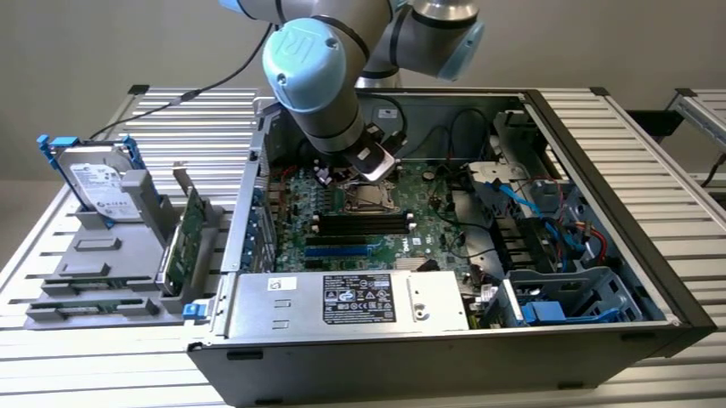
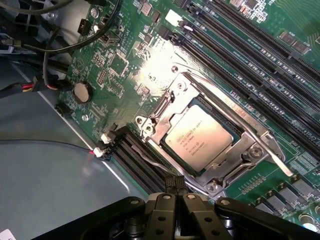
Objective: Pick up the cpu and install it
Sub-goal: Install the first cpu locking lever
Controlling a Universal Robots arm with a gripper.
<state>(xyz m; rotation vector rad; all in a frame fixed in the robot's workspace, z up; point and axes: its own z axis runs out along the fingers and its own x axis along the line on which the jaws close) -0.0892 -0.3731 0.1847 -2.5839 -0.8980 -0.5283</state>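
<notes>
Quick status from over the open computer case [image 1: 590, 161]: my fingers [image 2: 171, 184] are pressed together with nothing between them, hanging just above the edge of the socket. The cpu [image 2: 199, 140] isn't in my grip. It's lying flat in the socket on the green motherboard [image 2: 125, 60], silver top up, with the metal frame [image 2: 165, 107] sitting around it. It's right beside the long black memory slots [image 2: 240, 60].

So my read is that the pick-up and the drop into the socket are done. What I honestly can't tell is whether the frame is locked down. The thin metal lever [image 2: 272, 152] runs along one side of the socket, but I can't make out if it's hooked under its catch.

On writing: there are a few lines of print on the cpu lid, too small for me to read. The power supply [image 1: 352, 302] at the front of the case has a black-and-white sticker full of symbols, also unreadable. The hard drive [image 1: 100, 183] standing in the grey rack on the exterior view's left has a white label, same story. The blue cap on my arm [image 1: 301, 47] carries a mark I take for a UR logo.
</notes>
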